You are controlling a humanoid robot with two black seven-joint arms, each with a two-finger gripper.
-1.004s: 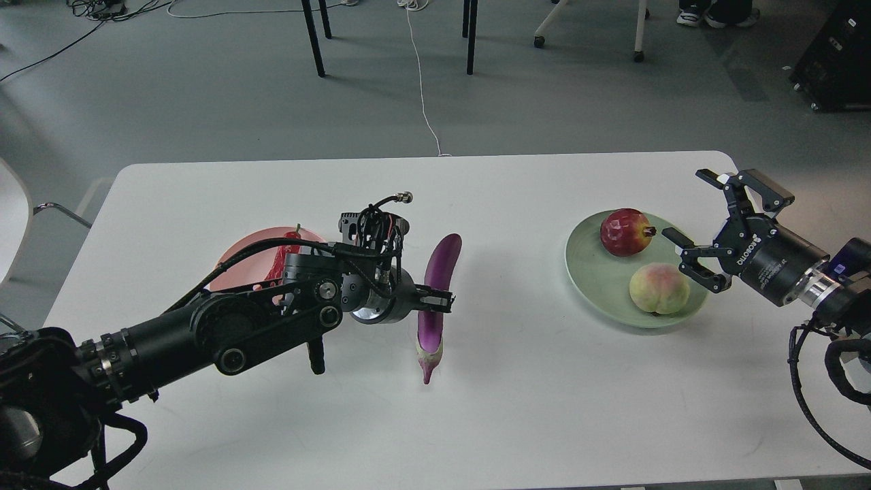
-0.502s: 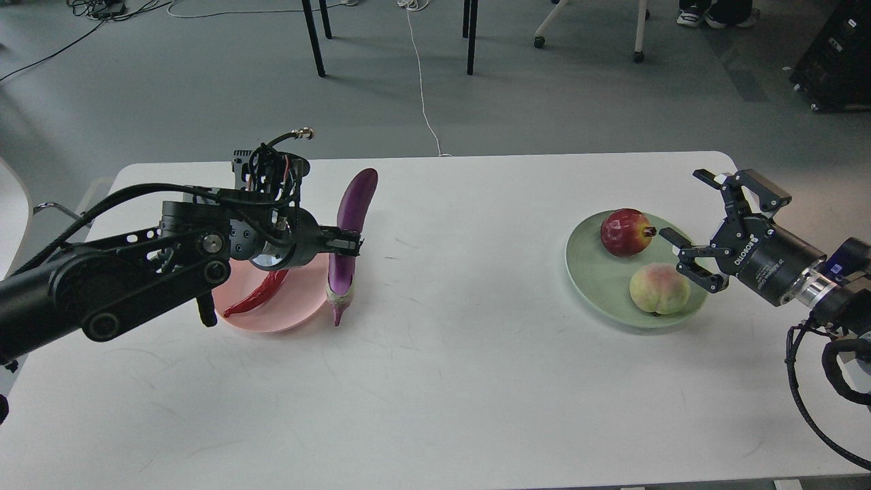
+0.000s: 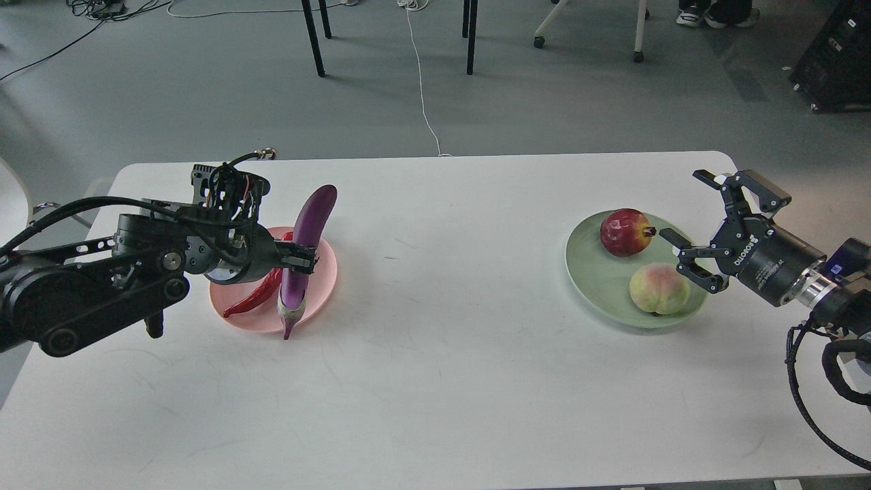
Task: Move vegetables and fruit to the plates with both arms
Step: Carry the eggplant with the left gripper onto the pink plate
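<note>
Long glossy purple eggplant [image 3: 305, 249] carried back over pale pink round plate [image 3: 325, 289], clamped mid-length by left gripper [image 3: 304, 259]. "ROBOTIQ" read on right gripper [image 3: 694, 228], spread wide beside pale mint green plate [image 3: 590, 275].

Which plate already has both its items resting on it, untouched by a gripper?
The mint green plate on the right: the pomegranate and peach both sit on it. On the pink plate, the eggplant is gripped by the left gripper.

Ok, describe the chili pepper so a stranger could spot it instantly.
On the white table, find the pink plate on the left. The chili pepper lies on it, beside the purple eggplant held in the left gripper. It is the slim, curved, shiny red one.
</note>
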